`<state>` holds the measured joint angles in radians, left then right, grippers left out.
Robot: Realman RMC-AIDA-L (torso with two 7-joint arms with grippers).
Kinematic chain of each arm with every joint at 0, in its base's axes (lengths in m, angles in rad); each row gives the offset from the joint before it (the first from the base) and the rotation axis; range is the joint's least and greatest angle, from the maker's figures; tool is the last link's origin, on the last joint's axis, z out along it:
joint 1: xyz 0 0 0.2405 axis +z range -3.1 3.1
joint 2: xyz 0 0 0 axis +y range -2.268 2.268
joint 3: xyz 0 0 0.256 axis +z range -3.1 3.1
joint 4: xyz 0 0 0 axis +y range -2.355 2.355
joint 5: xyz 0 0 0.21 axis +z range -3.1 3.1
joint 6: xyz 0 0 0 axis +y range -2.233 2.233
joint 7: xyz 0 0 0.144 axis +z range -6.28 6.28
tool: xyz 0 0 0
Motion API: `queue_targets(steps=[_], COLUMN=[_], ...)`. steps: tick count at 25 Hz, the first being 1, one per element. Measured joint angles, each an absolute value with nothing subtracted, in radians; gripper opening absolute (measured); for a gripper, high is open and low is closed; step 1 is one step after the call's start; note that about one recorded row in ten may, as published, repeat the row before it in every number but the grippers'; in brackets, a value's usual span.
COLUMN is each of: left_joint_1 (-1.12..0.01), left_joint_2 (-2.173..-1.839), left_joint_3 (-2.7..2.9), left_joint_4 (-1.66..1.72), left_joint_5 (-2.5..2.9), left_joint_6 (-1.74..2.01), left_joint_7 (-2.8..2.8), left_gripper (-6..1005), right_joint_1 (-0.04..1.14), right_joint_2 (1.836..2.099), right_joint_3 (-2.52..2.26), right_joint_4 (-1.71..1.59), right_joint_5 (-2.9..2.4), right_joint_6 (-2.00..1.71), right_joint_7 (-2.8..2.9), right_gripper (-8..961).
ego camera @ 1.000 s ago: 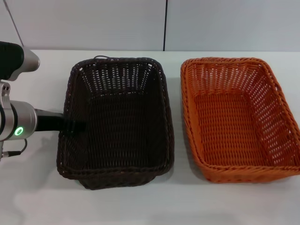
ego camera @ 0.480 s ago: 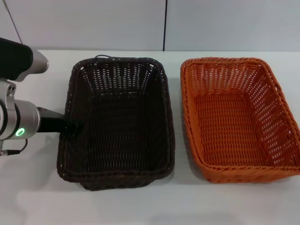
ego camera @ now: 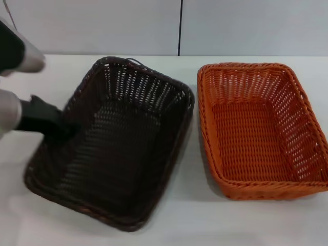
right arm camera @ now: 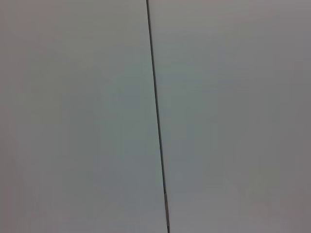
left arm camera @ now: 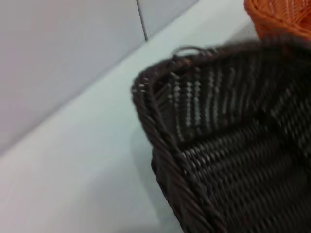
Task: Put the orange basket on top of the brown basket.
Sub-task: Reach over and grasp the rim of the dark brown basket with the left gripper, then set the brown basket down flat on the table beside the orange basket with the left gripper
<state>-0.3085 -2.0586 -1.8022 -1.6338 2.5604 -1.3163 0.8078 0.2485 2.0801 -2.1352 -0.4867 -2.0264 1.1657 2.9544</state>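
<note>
The brown basket (ego camera: pixel 171 120) is on the left of the white table, turned at an angle with its left side raised. My left gripper (ego camera: pixel 62 130) is shut on its left rim, one dark finger reaching inside. The left wrist view shows the brown basket's rim and inner wall (left arm camera: pixel 228 145) up close. The orange basket (ego camera: pixel 294 105) sits flat on the table to the right, empty and apart from the brown one; its corner shows in the left wrist view (left arm camera: pixel 282 17). My right gripper is out of view.
The white table (ego camera: pixel 205 220) runs back to a grey wall with a dark vertical seam (ego camera: pixel 180 25). The right wrist view shows only that wall and seam (right arm camera: pixel 156 116). A narrow strip of table separates the two baskets.
My left gripper has pulled the brown basket's left rim up and leftward. The basket has swung round and tilted. The orange basket has not moved.
</note>
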Motion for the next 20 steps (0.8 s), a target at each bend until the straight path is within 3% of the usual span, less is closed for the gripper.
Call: queue_targets(steps=[9, 20], left_joint_1=[-0.496, -0.610], left_joint_2=[-2.050, -2.049], left_joint_3=[-2.167, -2.195], left_joint_4=[-1.538, -1.468], left_joint_5=[2.497, 2.421], left_joint_6=[-1.614, -1.701], left_joint_7=[1.290, 1.455], left_gripper=[227, 186], right_joint_1=[0.228, 0.219], right_joint_2=[2.082, 2.083], right_joint_3=[-2.134, -2.141], right_joint_4=[-0.514, -0.529], right_joint_5=[-2.026, -2.026], right_joint_6=[1.189, 1.207], right_joint_7=[2.954, 2.954], right_gripper=[676, 676])
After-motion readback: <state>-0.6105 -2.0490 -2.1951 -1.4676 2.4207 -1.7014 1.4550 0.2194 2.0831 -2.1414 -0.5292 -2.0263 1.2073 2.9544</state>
